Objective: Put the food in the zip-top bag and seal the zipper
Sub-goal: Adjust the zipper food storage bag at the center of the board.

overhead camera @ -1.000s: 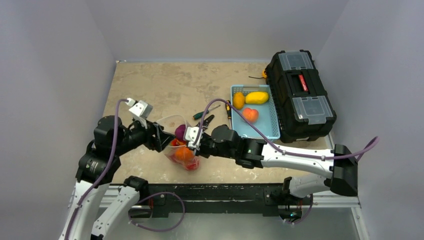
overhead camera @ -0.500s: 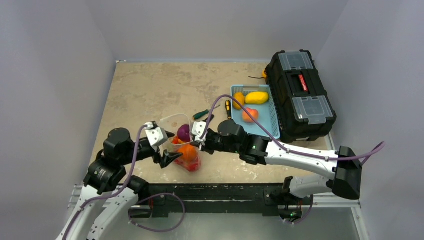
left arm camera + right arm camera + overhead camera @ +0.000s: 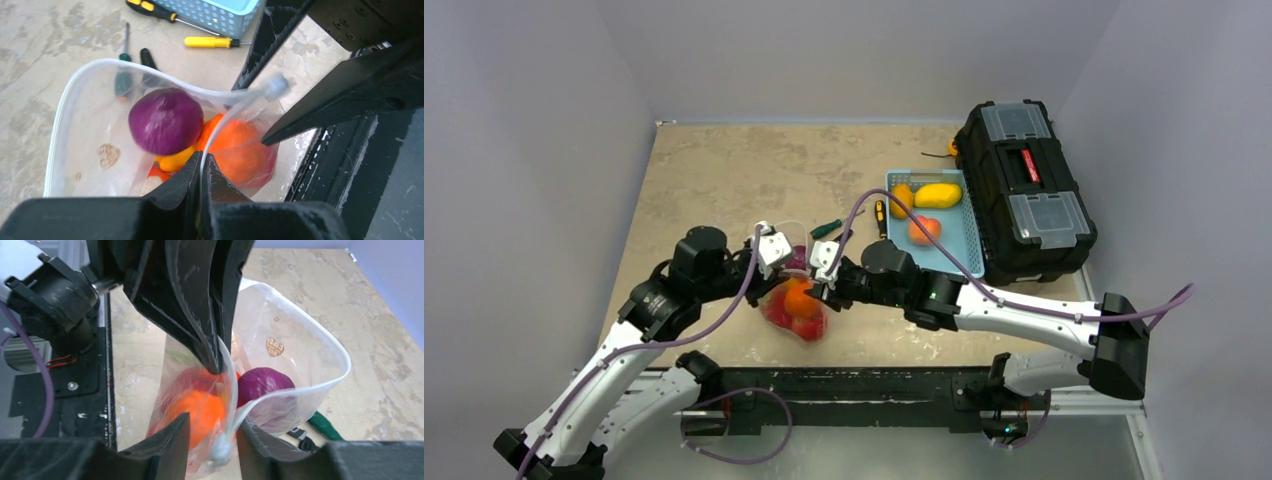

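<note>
Both our arms bend in to the zip-top bag (image 3: 95, 130); the left tool (image 3: 201, 159), now moved in closer, pinches the zipper (image 3: 218, 121), and whether the right tool (image 3: 214, 424) grips we cannot tell.

**Outward Build of the Two Arms**

The left arm (image 3: 619, 375) and right arm (image 3: 1024, 312) each paired glossy white link shells with matte black joint housings. A purple cable (image 3: 746, 285) ran along the left arm. A second purple cable (image 3: 1169, 298) trailed the right arm, beside its large black shoulder block (image 3: 1116, 352). A small white housing (image 3: 771, 245) capped the left wrist, and another white housing (image 3: 824, 258) capped the right. The left gripper (image 3: 201, 162) and right gripper (image 3: 214, 427) had matte black, wedge-tapered fingers.
</note>
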Robot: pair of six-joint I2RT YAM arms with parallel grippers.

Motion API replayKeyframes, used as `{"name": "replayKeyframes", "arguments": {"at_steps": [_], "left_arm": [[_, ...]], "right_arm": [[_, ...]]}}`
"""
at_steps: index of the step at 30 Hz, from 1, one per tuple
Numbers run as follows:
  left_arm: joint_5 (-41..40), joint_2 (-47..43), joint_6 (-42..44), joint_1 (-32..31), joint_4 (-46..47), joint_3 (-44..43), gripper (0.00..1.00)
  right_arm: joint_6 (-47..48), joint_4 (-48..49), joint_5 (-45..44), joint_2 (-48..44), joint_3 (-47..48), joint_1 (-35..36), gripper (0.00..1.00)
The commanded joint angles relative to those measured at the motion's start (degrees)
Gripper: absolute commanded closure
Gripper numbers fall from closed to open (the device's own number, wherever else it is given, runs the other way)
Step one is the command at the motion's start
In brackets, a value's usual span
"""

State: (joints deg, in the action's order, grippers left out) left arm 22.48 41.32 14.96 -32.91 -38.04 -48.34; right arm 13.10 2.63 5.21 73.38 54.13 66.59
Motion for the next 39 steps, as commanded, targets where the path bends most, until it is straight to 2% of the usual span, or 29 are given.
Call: {"name": "replayKeyframes", "arguments": {"at_steps": [1,4,6,14,20,27,31,34,37,39], "left_arm": [[-6.0,-3.1,-6.1,0.0,2.0,-2.4,1.0],[-3.2,-6.1,-10.9,0.1,6.4,0.0,1.0],[-0.1,-8.1,-12.8,0.1,9.8,2.7,1.0],[2.6,-8.2,-11.3,0.1,8.6,4.6,1.0],[2.8,-7.9,-10.6,0.1,7.4,4.9,1.0],[4.3,-8.5,-11.4,0.1,8.5,5.0,1.0],[4.8,-8.5,-11.4,0.1,8.6,5.3,1.0],[4.5,-8.2,-11.5,0.1,8.3,5.1,1.0],[3.9,-8.3,-11.5,0.1,8.3,5.3,1.0],[3.2,-8.2,-11.6,0.1,8.2,5.2,1.0]], "right_arm": [[-5.5,6.2,-4.3,-3.5,-1.9,-0.1,0.51],[-12.0,13.5,-6.6,-7.4,-7.4,-0.2,0.26],[-16.0,19.4,-6.8,-9.5,-11.6,-0.4,0.18],[-21.1,35.7,-4.8,-9.9,-20.7,-1.8,0.16],[-22.7,38.9,10.7,-6.5,-19.0,-9.3,0.16],[-23.0,40.1,20.4,-0.1,-15.8,-11.0,0.14],[-24.2,42.8,20.1,3.6,-14.2,-11.3,0.21],[-24.4,42.4,19.9,5.4,-12.4,-12.0,0.36],[-25.1,43.4,20.1,5.2,-12.5,-12.6,0.6],[-25.3,44.4,20.0,4.4,-12.9,-12.8,0.84]]}}
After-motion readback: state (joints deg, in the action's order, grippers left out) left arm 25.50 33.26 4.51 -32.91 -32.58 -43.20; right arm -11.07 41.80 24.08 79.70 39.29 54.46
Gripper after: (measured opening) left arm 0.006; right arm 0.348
